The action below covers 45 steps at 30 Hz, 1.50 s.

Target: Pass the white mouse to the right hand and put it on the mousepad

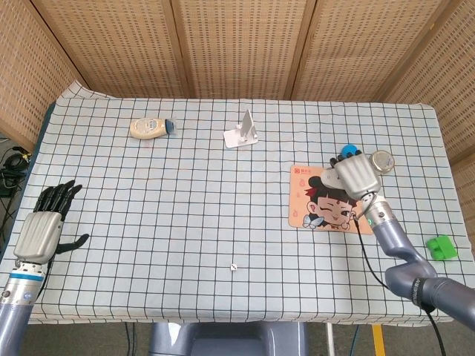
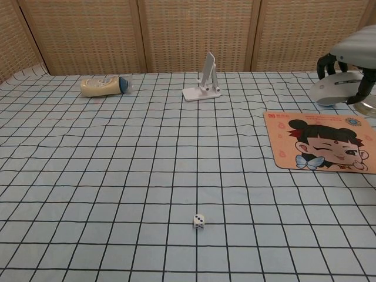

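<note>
**White mouse held over mousepad's far edge**

The metal-backed left hand (image 1: 43,231), black fingers spread and holding nothing, hangs over the checked tablecloth (image 1: 185,200). A cream squeeze bottle (image 2: 103,86) lies on its side; a white folding phone stand (image 2: 204,79) stands upright; a small die (image 2: 199,221) sits near. The right hand (image 1: 355,175) clasps the smooth, rounded white mouse (image 2: 336,91) above the flat cartoon-printed mousepad (image 2: 311,153).

Bright, even light is filling both views.
Shadows are staying faint, nothing's glaring, and maybe the chest view's right edge is blurring slightly.
</note>
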Tool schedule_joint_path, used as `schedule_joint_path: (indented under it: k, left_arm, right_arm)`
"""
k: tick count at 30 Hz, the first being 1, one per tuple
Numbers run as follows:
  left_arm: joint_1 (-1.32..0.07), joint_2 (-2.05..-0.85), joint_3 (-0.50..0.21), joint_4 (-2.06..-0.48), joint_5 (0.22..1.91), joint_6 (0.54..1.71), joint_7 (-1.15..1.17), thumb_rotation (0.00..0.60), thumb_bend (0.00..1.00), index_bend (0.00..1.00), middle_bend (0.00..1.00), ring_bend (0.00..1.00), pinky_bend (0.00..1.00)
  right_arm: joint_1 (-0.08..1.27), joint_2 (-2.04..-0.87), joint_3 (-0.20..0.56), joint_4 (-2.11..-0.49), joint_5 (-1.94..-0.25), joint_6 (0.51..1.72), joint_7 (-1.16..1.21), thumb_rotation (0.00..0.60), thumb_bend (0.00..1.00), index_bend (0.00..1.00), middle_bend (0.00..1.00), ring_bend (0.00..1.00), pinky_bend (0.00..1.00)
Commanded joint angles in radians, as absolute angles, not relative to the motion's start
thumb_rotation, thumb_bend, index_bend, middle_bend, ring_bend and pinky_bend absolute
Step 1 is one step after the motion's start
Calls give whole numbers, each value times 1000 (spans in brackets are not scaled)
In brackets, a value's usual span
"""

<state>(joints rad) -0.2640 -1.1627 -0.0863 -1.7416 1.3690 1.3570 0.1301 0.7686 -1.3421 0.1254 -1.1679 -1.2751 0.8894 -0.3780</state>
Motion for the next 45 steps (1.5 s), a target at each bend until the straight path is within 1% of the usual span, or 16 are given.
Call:
schedule_joint_path:
  k: [1, 5, 12, 17, 21, 25, 30, 41, 42, 45]
  left_arm:
    - [-263, -1166, -86, -1740, 1370, 1359, 133, 600, 212, 70, 0, 0, 0]
    - [-262, -1171, -85, -1737, 1371, 1358, 141, 600, 212, 70, 0, 0, 0]
    - [-267, -1183, -82, -1726, 1373, 1346, 148, 600, 212, 69, 0, 0, 0]
    - [-268, -1185, -82, -1720, 1378, 1340, 141, 600, 212, 69, 0, 0, 0]
    - [-265, -1186, -81, -1719, 1387, 1347, 140, 600, 212, 70, 0, 0, 0]
    - [-264, -1188, -80, -1719, 1392, 1352, 148, 600, 212, 70, 0, 0, 0]
    - [-260, -1196, -74, -1726, 1410, 1366, 179, 600, 212, 69, 0, 0, 0]
    - [-257, -1208, -73, -1723, 1417, 1374, 210, 600, 212, 70, 0, 0, 0]
    - [-258, -1209, -72, -1721, 1419, 1372, 210, 600, 212, 70, 0, 0, 0]
    - [-259, -1210, -71, -1718, 1422, 1370, 209, 600, 212, 70, 0, 0, 0]
  right_arm:
    - [818, -1329, 39, -1045, -1449, 850, -271, 600, 365, 624, 525, 432, 444]
    - [840, -1329, 0, -987, -1532, 846, -215, 600, 365, 624, 526, 432, 445]
    - [850, -1330, -58, -898, -1618, 845, -181, 600, 365, 641, 536, 439, 445]
    - [860, -1313, -87, -846, -1682, 886, -154, 600, 366, 654, 549, 451, 446]
    - [886, -1303, -145, -802, -1782, 915, -156, 600, 367, 660, 556, 457, 450]
    - [896, -1304, -174, -782, -1829, 943, -129, 600, 368, 656, 555, 456, 450]
    - [913, -1313, -229, -742, -1917, 1002, -96, 600, 367, 652, 554, 456, 450]
    - [938, -1332, -281, -683, -2004, 1064, -80, 600, 367, 652, 557, 455, 450]
    - [945, -1339, -296, -668, -2027, 1066, -99, 600, 367, 653, 557, 454, 450]
    - [956, -1353, -310, -650, -2046, 1058, -107, 600, 367, 654, 557, 453, 450]
